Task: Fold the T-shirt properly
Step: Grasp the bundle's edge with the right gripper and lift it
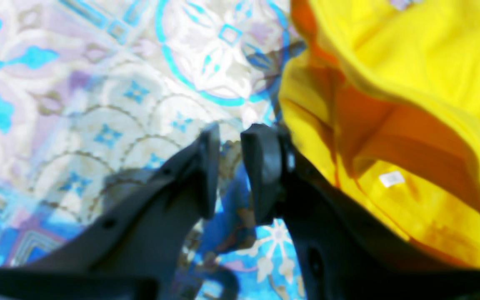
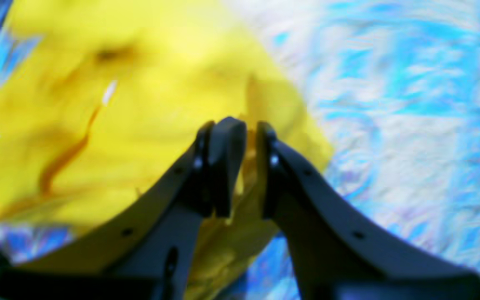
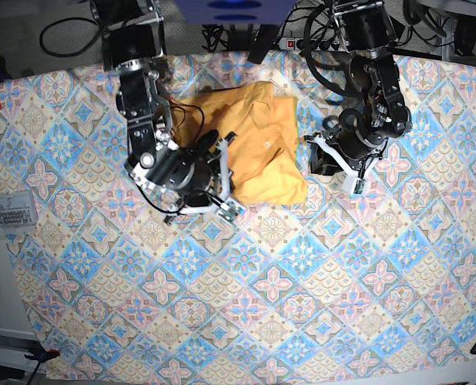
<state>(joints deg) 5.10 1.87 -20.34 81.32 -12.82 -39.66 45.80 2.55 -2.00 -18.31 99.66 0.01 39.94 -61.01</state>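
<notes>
The yellow-orange T-shirt [image 3: 258,148] lies bunched at the back middle of the table. In the left wrist view the T-shirt [image 1: 411,83] fills the right side, with its white tag [image 1: 391,178] showing. My left gripper [image 1: 233,137] stands just beside the cloth edge, narrowly open, with only tablecloth showing in the gap. In the base view that left gripper [image 3: 314,156] is at the shirt's right edge. My right gripper [image 2: 248,137] is nearly shut and empty above the T-shirt [image 2: 140,104]; from the base view the right gripper [image 3: 223,172] sits at the shirt's left front edge.
A blue-pink patterned tablecloth [image 3: 302,281] covers the whole table. A small grey box [image 3: 10,212] sits off the left edge. Cables and a power strip [image 3: 286,40] run behind the back edge, between the two arm bases.
</notes>
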